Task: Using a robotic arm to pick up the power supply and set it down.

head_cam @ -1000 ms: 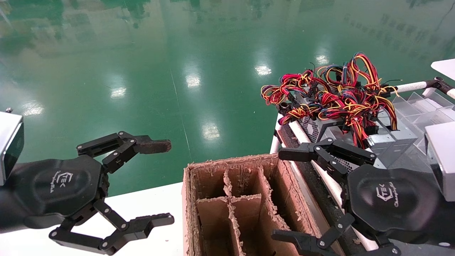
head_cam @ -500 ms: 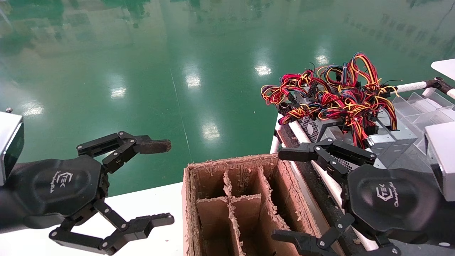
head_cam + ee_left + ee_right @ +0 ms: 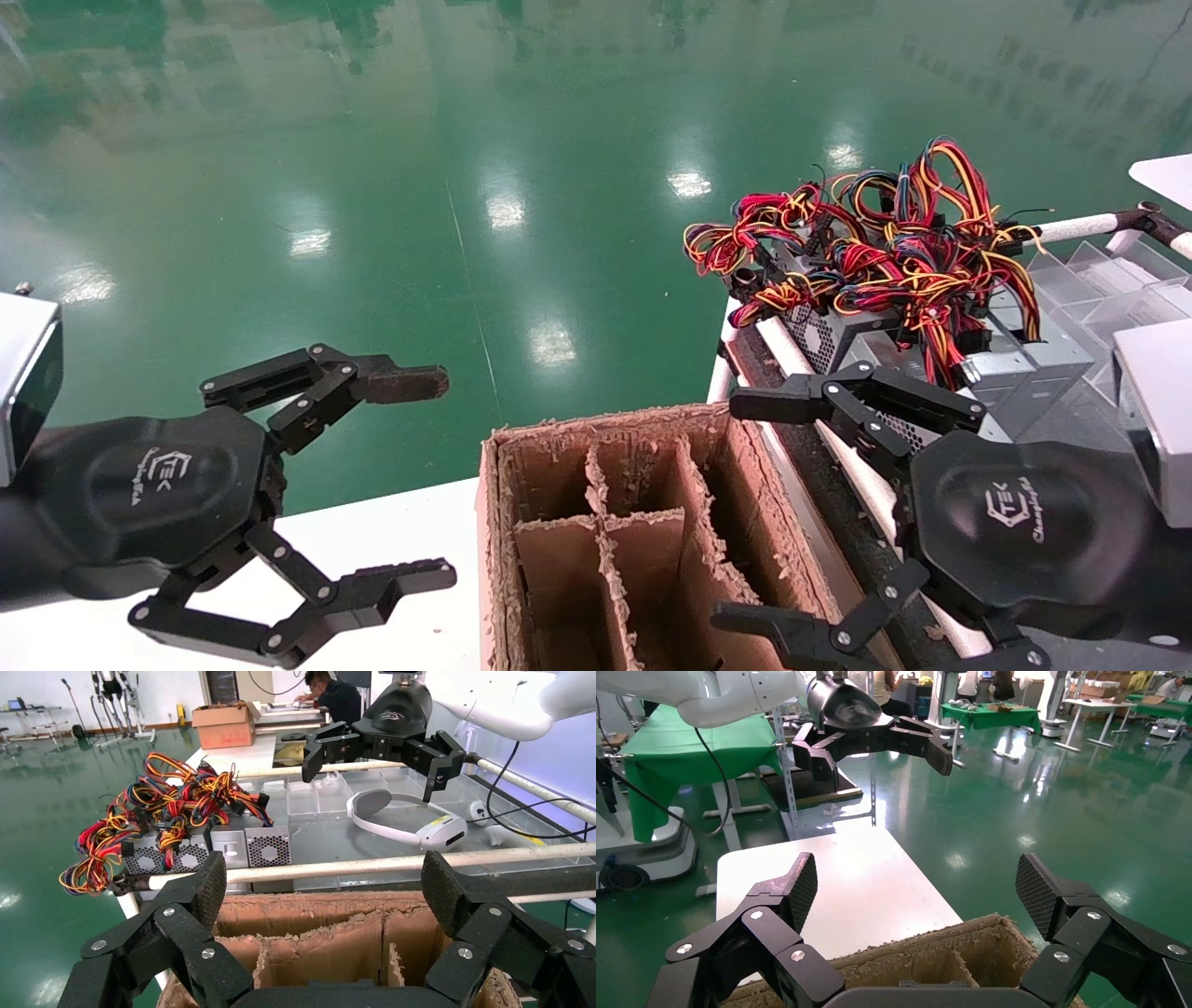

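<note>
Several grey power supply boxes with fan grilles lie in a row on the rack at the right, under a tangle of red, yellow, black and blue wires. In the left wrist view the boxes and wires sit beyond a white rail. My right gripper hangs open just in front of them, over the cardboard box's right wall, holding nothing. My left gripper hangs open at the left over the table edge, also holding nothing. Each wrist view shows its own wide-open jaws, left gripper and right gripper.
A worn cardboard box with dividers stands between the grippers on a white table. White rails edge the rack. Clear plastic trays and a white headset lie to the right of the power supplies. Green floor lies beyond.
</note>
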